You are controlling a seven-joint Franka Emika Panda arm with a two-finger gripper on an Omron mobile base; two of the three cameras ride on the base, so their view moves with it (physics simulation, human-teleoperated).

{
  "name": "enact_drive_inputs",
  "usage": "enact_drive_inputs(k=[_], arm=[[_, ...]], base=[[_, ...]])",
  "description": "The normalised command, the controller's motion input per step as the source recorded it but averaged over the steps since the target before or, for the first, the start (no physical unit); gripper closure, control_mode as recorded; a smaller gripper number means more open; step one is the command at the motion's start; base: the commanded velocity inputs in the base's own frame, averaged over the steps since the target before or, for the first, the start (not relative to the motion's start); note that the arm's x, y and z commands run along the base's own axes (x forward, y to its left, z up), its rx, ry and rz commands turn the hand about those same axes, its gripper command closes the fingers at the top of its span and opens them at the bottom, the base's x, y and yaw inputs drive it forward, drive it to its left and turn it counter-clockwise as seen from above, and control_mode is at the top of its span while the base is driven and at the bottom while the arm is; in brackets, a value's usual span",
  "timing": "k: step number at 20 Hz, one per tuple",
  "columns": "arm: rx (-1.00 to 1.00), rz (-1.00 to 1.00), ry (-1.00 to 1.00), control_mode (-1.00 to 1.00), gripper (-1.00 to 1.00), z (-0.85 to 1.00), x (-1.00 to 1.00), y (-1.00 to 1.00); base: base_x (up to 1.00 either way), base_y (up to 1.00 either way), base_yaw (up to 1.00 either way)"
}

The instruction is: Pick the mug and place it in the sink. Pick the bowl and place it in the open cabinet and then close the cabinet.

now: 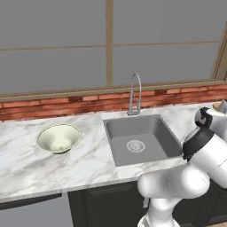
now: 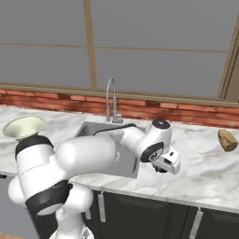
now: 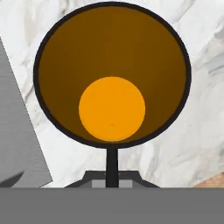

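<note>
the fingers (image 3: 112, 168) are on either side of the mug's handle, which is showing in the hand view as one thin dark bar rising at the bottom and touching the mug's dark edge. the mug is sitting mouth toward the camera, round black rim, brown inside wall, bright orange bottom. white marble table (image 3: 175, 144) is showing around it, with a grey slanted surface at the left edge of that view, cannot tell what it is.

in the right base view the hand (image 2: 167, 162) is hanging low over the table (image 2: 205, 172) just right of the sink (image 2: 93, 130), the mug itself hidden under the hand. the white arm is bending across in front of the basin. a small brown lumpy thing (image 2: 227, 139) is lying on the table well to the right, cannot tell what it is.

in the left base view the sink (image 1: 142, 139) is sitting recessed in the marble, grey, round metal drain (image 1: 135, 146) in the middle, chrome faucet (image 1: 135, 94) standing behind it by the brick strip (image 1: 57, 105). the bowl (image 1: 58, 138) is sitting upright on the table (image 1: 84, 159) well left of the sink, pale cream, wide and shallow; in the right base view the bowl (image 2: 23, 127) is at the far left edge. dark lower cabinets (image 2: 154, 217) are running under the table front.
</note>
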Motion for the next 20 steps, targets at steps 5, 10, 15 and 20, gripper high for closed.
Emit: enact_drive_inputs(k=[5, 10, 15, 20], arm=[[-0.02, 0.15, 0.0, -1.0, 1.0, 0.05, 0.04, 0.73], [-0.01, 0.16, 0.0, -1.0, 1.0, 0.01, 0.13, 0.76], [0.0, 0.16, 0.01, -1.0, 1.0, 0.03, 0.23, 0.67], [0.0, 0.15, 0.04, -1.0, 1.0, 0.0, 0.35, 0.43]], base=[[0.0, 0.0, 0.0], [0.0, 0.0, 0.0], [0.0, 0.0, 0.0], [0.0, 0.0, 0.0]])
